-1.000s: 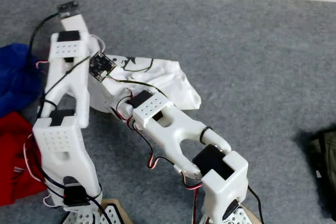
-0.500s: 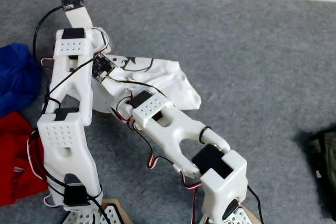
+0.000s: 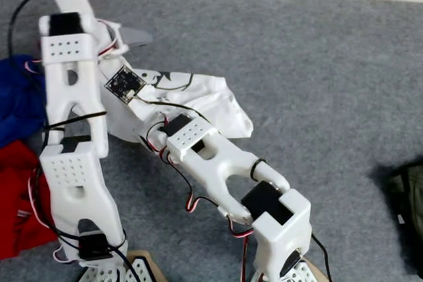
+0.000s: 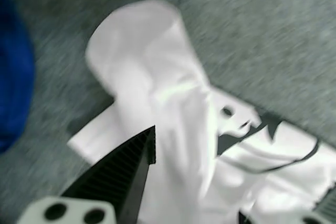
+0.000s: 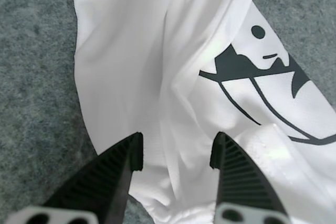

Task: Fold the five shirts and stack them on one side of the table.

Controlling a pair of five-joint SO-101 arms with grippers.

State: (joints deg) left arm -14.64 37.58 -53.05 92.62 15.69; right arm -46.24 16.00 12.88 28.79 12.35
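On grey carpet point(image 3: 317, 64), rumpled white shirt point(image 3: 211, 100)

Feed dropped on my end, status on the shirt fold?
Right gripper open over a fold of the white shirt. Left gripper up at the shirt's far end, open. Blue shirt and red shirt heaped beside the left arm.

Near the middle of the grey carpet point(image 3: 317, 64), unfolded and rumpled: a white shirt point(image 3: 205, 100) with a black line drawing, one part bunched into a raised fold. At the high view's left edge, a heaped blue shirt point(image 3: 16, 97), with a red shirt point(image 3: 16, 196) just beside it. Well apart, at the right edge, a dark olive shirt point(image 3: 410, 203).
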